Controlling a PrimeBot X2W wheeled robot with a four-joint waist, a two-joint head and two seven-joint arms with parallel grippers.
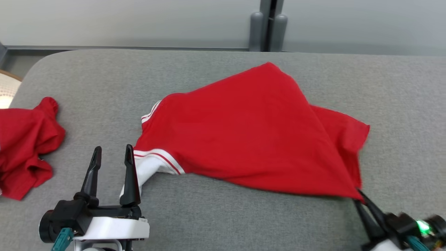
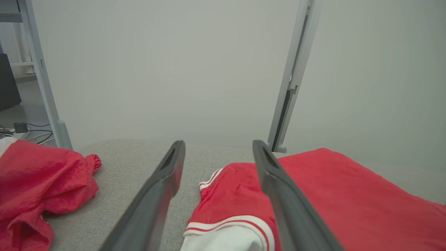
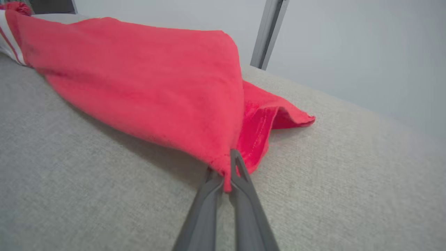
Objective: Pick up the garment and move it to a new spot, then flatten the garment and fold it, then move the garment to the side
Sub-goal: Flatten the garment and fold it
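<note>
- Step in hand (judgement): taking hold of the garment (image 1: 244,132) so it can be lifted and shifted, or pulled flat. These views do not separate the two. No fold is made yet.
- Garment: a red shirt with a white, red-striped sleeve (image 1: 150,167). It lies across the middle of the head view on the grey fabric tabletop (image 1: 223,216), rumpled and tented rather than flat. One layer lies doubled under at the right of the frame.
- Right pincer (image 1: 358,195): pressed together, pinching the garment's corner at the lower right of the head view. In the right wrist view the pincer (image 3: 224,167) has red cloth (image 3: 139,80) squeezed between its fingers. The corner is drawn up to a point just above the tabletop.
- Left pincer (image 1: 113,150): spread wide and holding nothing, at the lower left of the head view.
- Left pincer relative to the garment: in the head view its inner finger stands just beside the white sleeve; touching or not, I cannot tell. In the left wrist view the sleeve (image 2: 223,240) shows between the spread fingers of the pincer (image 2: 217,146), low in the frame.
- Next move (judgement): the left pincer needs to advance onto the sleeve-side edge and close on it, taking one layer only. Both arms can then raise and stretch the cloth evenly.
- A second red cloth (image 1: 24,146) lies bunched at the left edge of the head view, well apart from the garment.
</note>
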